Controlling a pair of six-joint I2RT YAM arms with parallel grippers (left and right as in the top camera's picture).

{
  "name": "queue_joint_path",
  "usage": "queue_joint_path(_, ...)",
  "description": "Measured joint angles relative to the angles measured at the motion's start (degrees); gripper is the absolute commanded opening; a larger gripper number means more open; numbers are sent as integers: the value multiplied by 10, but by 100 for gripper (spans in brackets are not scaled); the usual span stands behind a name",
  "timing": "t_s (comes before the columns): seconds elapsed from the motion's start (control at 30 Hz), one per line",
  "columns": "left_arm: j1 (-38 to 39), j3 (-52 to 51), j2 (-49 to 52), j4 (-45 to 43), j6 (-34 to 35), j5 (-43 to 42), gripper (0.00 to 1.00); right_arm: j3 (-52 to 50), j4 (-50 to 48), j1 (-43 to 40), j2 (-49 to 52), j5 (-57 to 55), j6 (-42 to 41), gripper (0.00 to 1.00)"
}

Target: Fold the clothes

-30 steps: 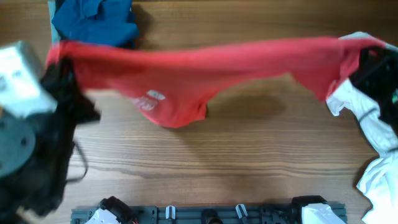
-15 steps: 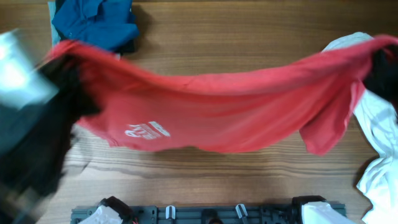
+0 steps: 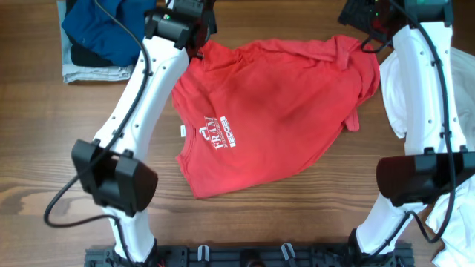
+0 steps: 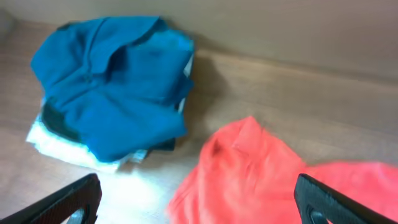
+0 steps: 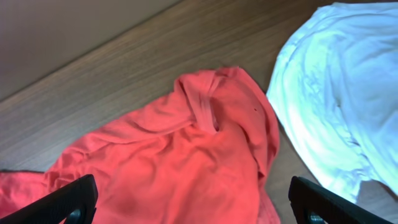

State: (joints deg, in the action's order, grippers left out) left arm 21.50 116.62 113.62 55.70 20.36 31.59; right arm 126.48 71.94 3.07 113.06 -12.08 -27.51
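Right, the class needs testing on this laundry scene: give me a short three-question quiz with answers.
1. True or false: the red T-shirt lies on the table, and both the left hand and the right hand are open and empty.
2. What tops the pile at the far left? A) a blue garment B) a green towel C) a striped sock
3. Fill in: the white shirt lies on the red T-shirt's ____ side (robot's own).
Key: 1 true; 2 A; 3 right.

Rumpled red T-shirt (image 3: 274,111) beside white shirt (image 3: 391,96)
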Motion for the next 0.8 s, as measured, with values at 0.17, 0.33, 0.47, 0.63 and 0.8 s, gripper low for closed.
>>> queue_joint_path(0.17, 6, 5, -110, 241, 57, -100, 100, 0, 147, -3, -80, 39, 9, 99)
queue_joint_path(0.33, 6, -15, -128, 392, 79, -192, 100, 0, 200, -3, -94, 93, 36, 100)
queue_joint_path(0.47, 6, -114, -124, 385, 87, -234, 100, -7, 202, -3, -94, 134, 69, 99)
queue_joint_path(0.63, 13, -267, -171, 310, 127, -254, 100, -64, 202, -3, -106, 138, 86, 100)
queue_joint_path(0.8, 47, -431, -331, 220, 137, -322, 100, -134, 197, -3, -145, 138, 102, 100)
